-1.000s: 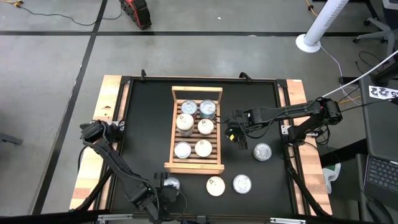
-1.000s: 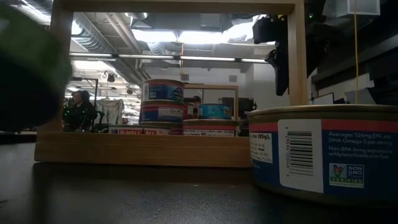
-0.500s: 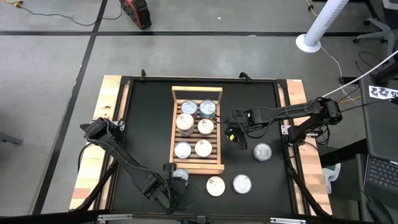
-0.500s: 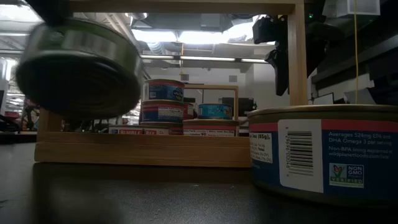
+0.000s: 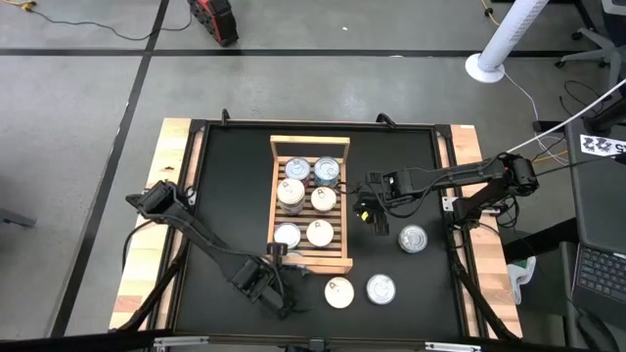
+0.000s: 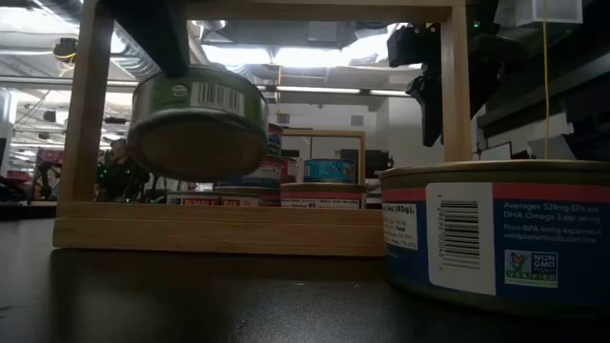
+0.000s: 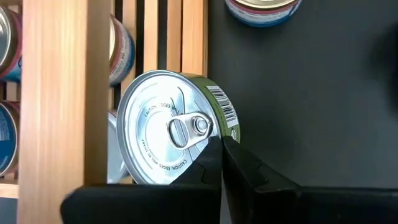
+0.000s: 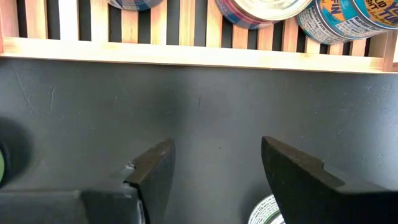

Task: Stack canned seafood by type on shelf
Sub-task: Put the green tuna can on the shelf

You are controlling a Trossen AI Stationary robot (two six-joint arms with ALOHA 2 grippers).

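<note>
The left gripper (image 7: 221,146), fingers pinched on the rim of a green-labelled tin (image 7: 171,134), holds it in the air at the near end of the wooden rack (image 5: 310,259), so the carry-to-shelf step is in hand. The next move likely calls for lowering it onto a bare slat or a matching tin. The right gripper (image 8: 214,165) waits wide open just beside the rack.
</note>
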